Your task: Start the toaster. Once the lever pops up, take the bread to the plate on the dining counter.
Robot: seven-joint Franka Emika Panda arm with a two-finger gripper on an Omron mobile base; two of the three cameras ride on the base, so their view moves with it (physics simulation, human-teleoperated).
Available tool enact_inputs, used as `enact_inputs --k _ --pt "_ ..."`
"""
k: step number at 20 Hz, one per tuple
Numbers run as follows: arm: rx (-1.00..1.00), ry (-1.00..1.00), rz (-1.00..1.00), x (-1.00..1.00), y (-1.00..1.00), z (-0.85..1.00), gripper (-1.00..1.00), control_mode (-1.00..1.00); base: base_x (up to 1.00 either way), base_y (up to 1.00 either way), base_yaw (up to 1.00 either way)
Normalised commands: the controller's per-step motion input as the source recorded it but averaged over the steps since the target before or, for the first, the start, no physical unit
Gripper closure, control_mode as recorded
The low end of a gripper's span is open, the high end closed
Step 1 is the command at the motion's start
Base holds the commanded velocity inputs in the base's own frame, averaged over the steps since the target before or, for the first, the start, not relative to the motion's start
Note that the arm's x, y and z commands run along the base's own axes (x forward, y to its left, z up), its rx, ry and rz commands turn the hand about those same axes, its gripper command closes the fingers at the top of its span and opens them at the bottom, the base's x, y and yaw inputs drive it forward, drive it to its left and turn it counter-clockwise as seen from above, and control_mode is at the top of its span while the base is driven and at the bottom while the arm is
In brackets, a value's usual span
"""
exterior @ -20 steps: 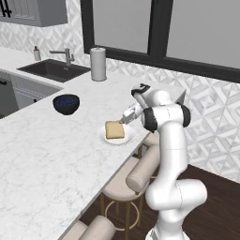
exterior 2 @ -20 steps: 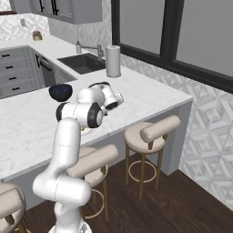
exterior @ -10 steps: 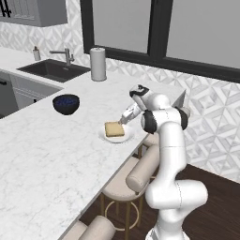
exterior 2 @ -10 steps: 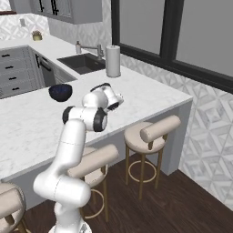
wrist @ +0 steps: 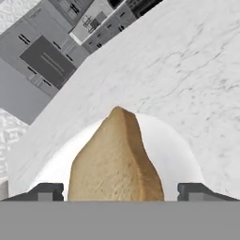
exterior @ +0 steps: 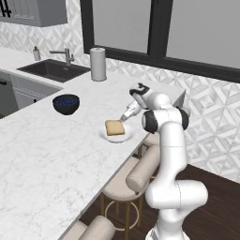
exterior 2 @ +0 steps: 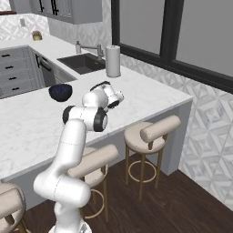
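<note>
Bread [wrist: 115, 157] sits between our two fingertips [wrist: 46, 191], which stand spread wide to either side of it and do not touch it, so we read the gripper [exterior: 125, 118] as released. From the left base camera the slice lies flat on the plate [exterior: 104, 135], with our gripper just beside its far right corner and slightly above. The plate rests near the overhanging edge of the dining counter [exterior: 56, 154], with the dark blue bowl [exterior: 65, 103] well apart from it and the paper towel roll [exterior: 98, 64] further back by the sink [exterior: 52, 70]. We judge the placing step done or all but done. What remains for us is a clean retreat: lift the hand straight away without brushing the slice off the plate.
</note>
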Motion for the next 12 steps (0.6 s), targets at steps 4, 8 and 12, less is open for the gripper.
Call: enact_inputs --k 4,8,12 --pt "0.03 -0.13 0.0 0.0 0.0 0.34 -1.0 -1.0 0.0 0.0 0.0" --pt "0.02 -0.1 0.0 0.0 0.0 0.34 -1.0 -1.0 0.0 0.0 0.0" --pt "0.06 -0.16 -0.01 -0.19 0.0 0.56 -1.0 -1.0 0.0 0.0 0.0"
